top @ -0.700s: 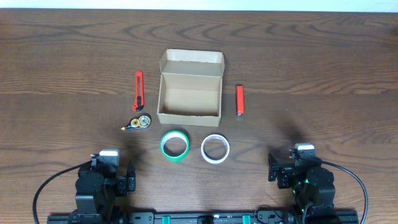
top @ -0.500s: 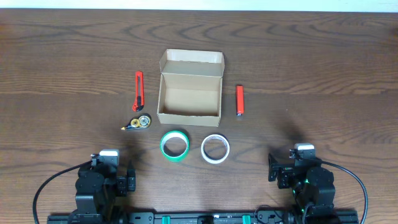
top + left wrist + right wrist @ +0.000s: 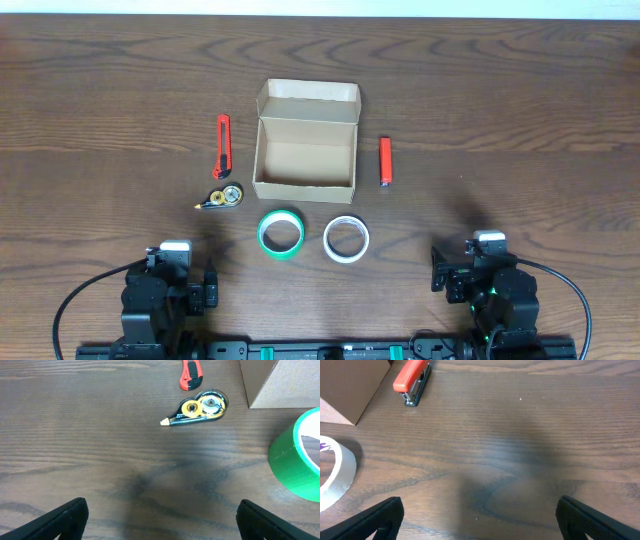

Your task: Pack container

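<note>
The container (image 3: 305,150) is a small tan cardboard box, open and empty, with its flap lid standing at the far side. Its corner shows in the left wrist view (image 3: 280,382) and the right wrist view (image 3: 350,385). A green tape roll (image 3: 281,233) and a white tape roll (image 3: 346,239) lie in front of it. A red utility knife (image 3: 223,145) and a correction-tape dispenser (image 3: 224,197) lie to its left, and a red stapler (image 3: 385,161) to its right. My left gripper (image 3: 160,520) and right gripper (image 3: 480,517) are open and empty, low at the near table edge.
The dark wooden table (image 3: 520,120) stretches wide on both sides of the items. The two arm bases sit at the near edge, left (image 3: 160,300) and right (image 3: 495,290).
</note>
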